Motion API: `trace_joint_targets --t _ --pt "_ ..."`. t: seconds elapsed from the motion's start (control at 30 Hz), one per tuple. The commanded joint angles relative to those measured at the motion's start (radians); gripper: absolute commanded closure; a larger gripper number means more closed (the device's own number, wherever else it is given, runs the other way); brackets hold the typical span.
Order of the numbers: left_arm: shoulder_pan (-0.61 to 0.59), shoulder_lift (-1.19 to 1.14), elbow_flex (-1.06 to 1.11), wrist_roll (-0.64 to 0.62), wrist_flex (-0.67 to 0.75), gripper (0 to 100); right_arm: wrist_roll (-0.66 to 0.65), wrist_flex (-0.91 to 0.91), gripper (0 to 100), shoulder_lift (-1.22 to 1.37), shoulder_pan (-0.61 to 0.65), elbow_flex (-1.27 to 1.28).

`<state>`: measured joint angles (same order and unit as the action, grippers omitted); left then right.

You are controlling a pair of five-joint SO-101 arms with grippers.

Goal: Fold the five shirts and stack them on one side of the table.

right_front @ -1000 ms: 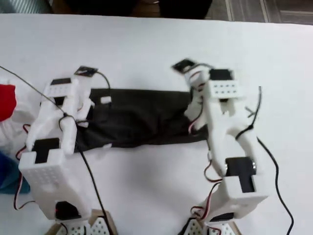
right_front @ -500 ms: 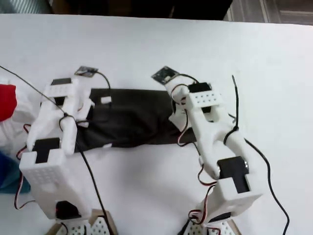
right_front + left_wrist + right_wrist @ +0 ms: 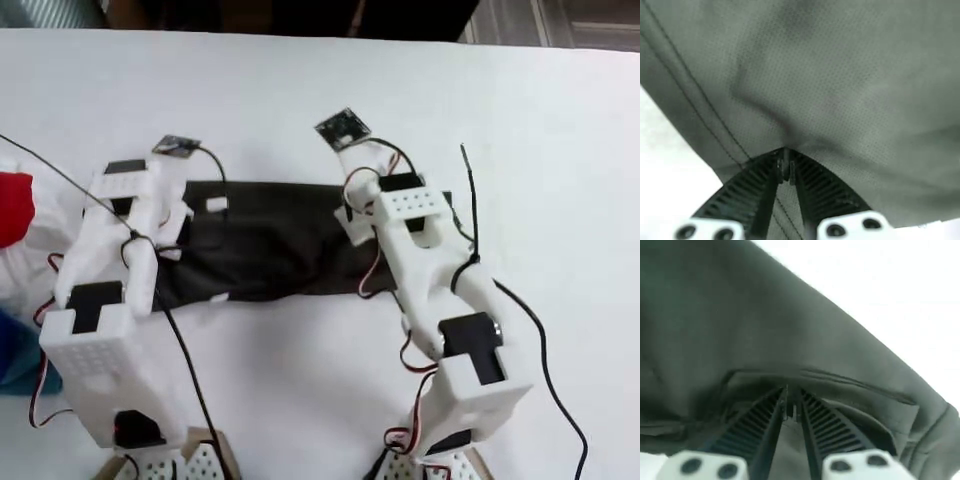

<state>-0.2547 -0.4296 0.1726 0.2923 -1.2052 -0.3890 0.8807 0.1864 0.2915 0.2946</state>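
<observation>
While both pairs of fingers pinched shut on cloth, the left gripper (image 3: 785,170) and right gripper (image 3: 790,407) were on the dark grey knit shirt (image 3: 270,240), the left near one end and the right well in from the other. It lay as a folded band, its long axis running from one gripper to the other, on the white table (image 3: 300,90). Wrist views showed stitched hems at the fingertips. The high view showed a red cloth (image 3: 12,205) and a blue cloth (image 3: 15,350) beyond the left gripper.
</observation>
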Motion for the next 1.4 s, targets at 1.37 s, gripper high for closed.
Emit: trace_joint_targets --t 1.37 --pt "0.008 -0.012 -0.03 0.008 0.0 98 -0.071 0.061 97.8 0.13 -0.222 -0.229"
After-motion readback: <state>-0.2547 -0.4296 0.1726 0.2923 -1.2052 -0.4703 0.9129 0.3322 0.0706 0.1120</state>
